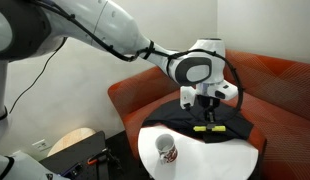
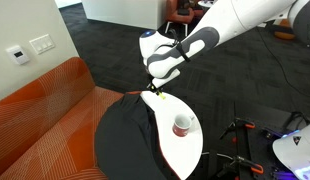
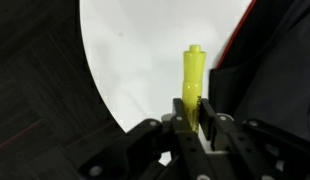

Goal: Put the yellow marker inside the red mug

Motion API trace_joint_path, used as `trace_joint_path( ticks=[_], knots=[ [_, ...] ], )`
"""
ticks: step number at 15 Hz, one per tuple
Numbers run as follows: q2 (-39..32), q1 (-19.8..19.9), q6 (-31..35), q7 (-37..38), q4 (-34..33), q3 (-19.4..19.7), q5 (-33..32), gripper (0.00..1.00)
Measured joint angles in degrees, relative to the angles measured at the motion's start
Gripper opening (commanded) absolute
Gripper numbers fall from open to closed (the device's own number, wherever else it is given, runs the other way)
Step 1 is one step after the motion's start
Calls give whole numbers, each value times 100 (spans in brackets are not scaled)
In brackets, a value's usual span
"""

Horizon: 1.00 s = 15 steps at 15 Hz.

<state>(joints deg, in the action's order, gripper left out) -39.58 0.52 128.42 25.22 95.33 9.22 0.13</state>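
My gripper (image 3: 192,112) is shut on the yellow marker (image 3: 193,70), which sticks out forward between the fingers over the white tabletop. In both exterior views the gripper (image 1: 206,116) (image 2: 155,90) hangs well above the round table, with the marker (image 1: 207,126) (image 2: 159,95) at its tips near the edge of the black cloth. The red mug (image 1: 166,150) (image 2: 181,125), white with a red print, stands upright on the white part of the table, apart from the gripper. It is out of the wrist view.
The round white table (image 1: 200,163) (image 2: 187,152) is half covered by a black cloth (image 1: 223,136) (image 2: 123,140) (image 3: 280,70). An orange sofa (image 1: 280,85) (image 2: 40,105) curves around it. Dark carpet (image 3: 35,80) lies below.
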Motion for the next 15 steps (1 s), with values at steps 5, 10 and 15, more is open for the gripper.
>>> trace_joint_path(
  ticks=[5,10,15],
  knots=[
    [744,-131,25,-843,691,-192,-147,5],
    [1520,-129,24,-1607,1545,-380,-205,5],
    [1994,-242,182,-1549,2364,-611,-209,5]
  ],
)
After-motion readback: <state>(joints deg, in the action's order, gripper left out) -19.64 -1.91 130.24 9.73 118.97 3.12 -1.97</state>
